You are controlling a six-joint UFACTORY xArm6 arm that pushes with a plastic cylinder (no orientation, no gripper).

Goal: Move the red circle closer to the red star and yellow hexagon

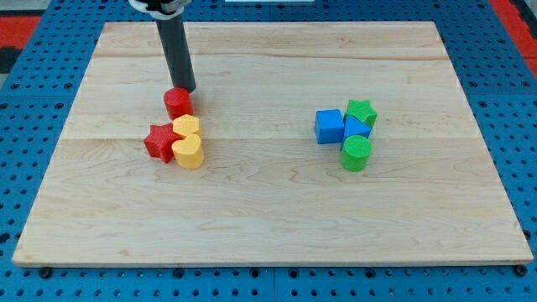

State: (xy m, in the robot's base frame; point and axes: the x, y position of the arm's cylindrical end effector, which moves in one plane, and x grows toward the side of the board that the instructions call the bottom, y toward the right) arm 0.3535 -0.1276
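Observation:
The red circle (178, 102) stands on the wooden board left of centre. My tip (186, 89) is right behind it, at its upper right edge, touching or nearly touching it. Just below the circle is the yellow hexagon (186, 127), close to or touching it. The red star (159, 141) lies to the hexagon's lower left. A yellow heart (189, 152) sits right below the hexagon and beside the star. These four blocks form one tight cluster.
A second cluster sits right of centre: a blue cube (329, 126), a green star (362, 111), a small blue block (357, 128) and a green cylinder (356, 153). The wooden board (268, 218) lies on a blue pegboard surface.

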